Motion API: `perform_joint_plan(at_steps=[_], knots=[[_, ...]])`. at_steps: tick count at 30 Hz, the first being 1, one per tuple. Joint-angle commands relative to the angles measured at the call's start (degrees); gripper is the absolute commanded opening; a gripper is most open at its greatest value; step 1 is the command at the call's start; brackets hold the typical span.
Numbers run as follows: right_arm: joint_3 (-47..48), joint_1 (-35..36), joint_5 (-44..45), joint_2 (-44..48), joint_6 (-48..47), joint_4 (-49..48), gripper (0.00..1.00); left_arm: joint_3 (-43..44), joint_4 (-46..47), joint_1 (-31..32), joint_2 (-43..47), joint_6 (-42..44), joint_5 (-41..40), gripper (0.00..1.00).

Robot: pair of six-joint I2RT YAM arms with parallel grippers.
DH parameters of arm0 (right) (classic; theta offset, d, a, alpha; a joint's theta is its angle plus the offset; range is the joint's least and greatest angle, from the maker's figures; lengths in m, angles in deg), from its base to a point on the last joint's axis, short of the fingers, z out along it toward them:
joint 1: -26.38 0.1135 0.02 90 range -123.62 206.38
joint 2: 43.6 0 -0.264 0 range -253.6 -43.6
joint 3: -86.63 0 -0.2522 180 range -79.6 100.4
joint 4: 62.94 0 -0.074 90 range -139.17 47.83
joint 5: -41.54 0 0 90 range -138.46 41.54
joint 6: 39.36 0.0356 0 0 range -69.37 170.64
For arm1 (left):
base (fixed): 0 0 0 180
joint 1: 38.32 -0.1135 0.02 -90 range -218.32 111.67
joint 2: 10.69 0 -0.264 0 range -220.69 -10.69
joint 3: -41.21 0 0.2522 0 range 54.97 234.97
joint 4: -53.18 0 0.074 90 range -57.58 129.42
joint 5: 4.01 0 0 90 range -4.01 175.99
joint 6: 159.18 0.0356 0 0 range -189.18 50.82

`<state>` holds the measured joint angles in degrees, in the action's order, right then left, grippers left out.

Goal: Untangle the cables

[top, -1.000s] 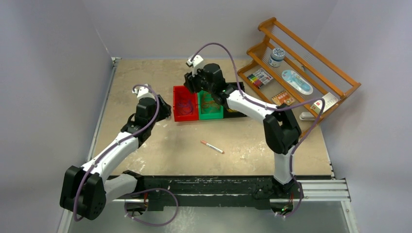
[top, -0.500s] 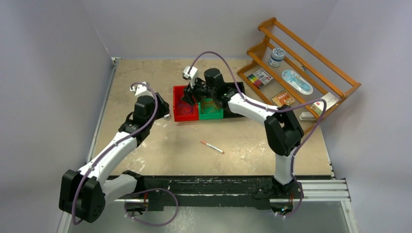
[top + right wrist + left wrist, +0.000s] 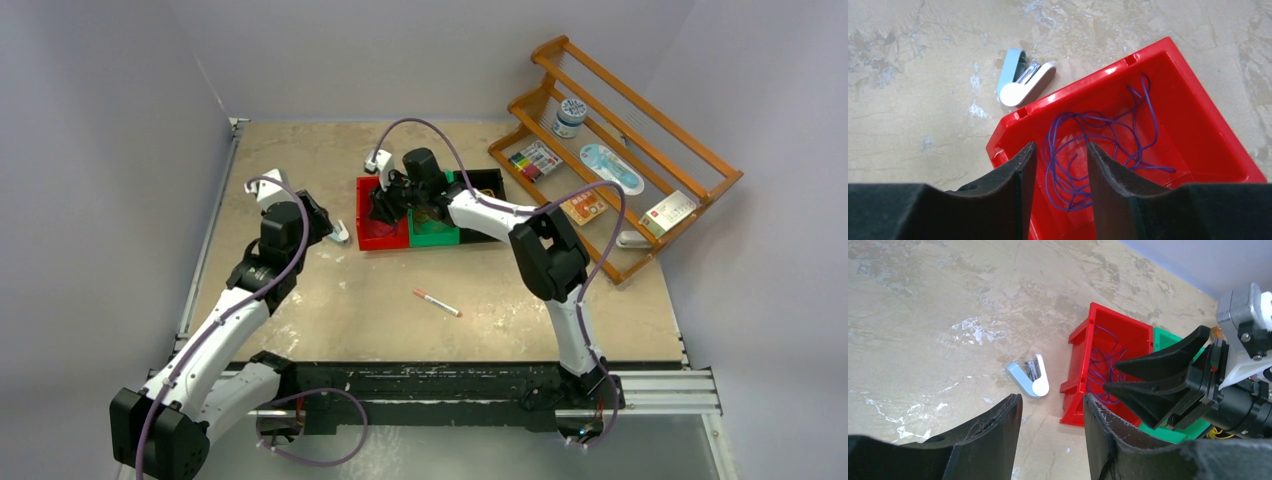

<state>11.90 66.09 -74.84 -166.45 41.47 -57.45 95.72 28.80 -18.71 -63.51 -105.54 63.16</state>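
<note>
Purple cable lies in loose tangled loops on the floor of a red bin. It also shows in the left wrist view. My right gripper is open and empty, its fingers hanging just above the cable loops over the red bin. In the top view it is at the bin's middle. A brownish-orange tangle lies in the green bin, partly hidden by the right arm. My left gripper is open and empty, over bare table left of the red bin.
A small blue-and-white stapler lies just left of the red bin, also in the wrist views. A black bin adjoins the green one. A red pen lies mid-table. A wooden rack with small items stands at the right.
My right gripper has dropped lower over the red bin. My left arm has pulled back left, away from the red bin.
</note>
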Motion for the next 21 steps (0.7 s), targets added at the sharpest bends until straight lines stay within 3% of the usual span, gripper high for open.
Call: perform_joint_plan(at_steps=[1,5,12,21], knots=[[5.18,0.18,0.41,-0.28,-0.52,0.59,0.40,1.96,0.15,-0.33,0.06,0.85,-1.39,0.47],[6.14,0.46,4.19,-1.36,0.21,0.66,0.30,2.12,0.24,-0.28,-0.26,0.94,-1.43,0.47],[6.46,0.72,6.19,-1.01,0.49,1.55,0.28,2.39,-0.33,-0.31,-0.43,1.20,-1.68,0.48],[-10.39,0.72,9.68,17.62,4.97,-13.12,0.49,2.90,0.68,-0.31,-0.14,2.14,-0.70,0.49]])
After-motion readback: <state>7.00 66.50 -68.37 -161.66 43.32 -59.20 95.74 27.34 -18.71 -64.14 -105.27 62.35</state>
